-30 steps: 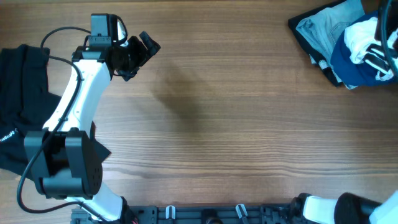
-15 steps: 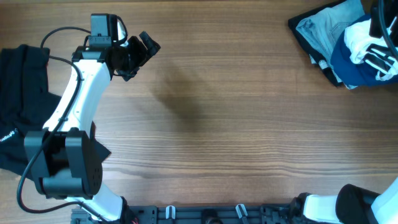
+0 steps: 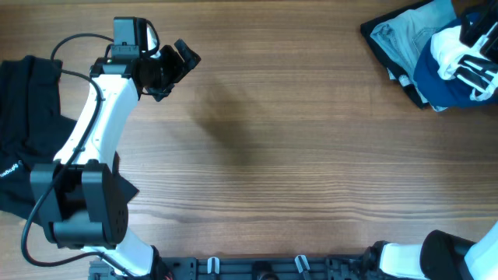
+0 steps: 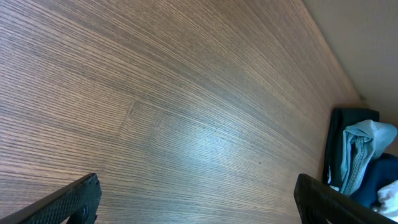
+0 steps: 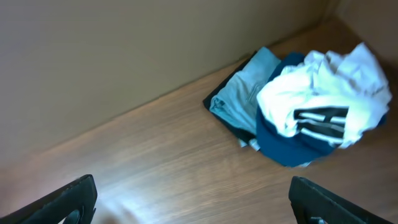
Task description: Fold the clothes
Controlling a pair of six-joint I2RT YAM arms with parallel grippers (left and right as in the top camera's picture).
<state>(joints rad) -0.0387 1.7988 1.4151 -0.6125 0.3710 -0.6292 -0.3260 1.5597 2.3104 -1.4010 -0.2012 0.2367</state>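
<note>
- Two arms, two pincers. The left gripper point(image 3: 177, 68) hangs over the far left of the table point(image 3: 296, 155), its jaws spread fully wide with nothing between them.
- The right gripper point(image 5: 193, 205) is also spread fully wide and empty, looking towards the pile from a distance.
- One pile of clothes sits in the far right corner, four garments showing: a black one point(image 3: 377, 43) at the bottom, a pale grey-blue one point(image 3: 405, 35), a dark blue one point(image 3: 440, 85) and a white one with black marks point(image 5: 323, 93) on top.
- One more black garment point(image 3: 23, 132) lies spread at the left edge, partly under the left arm.
</note>
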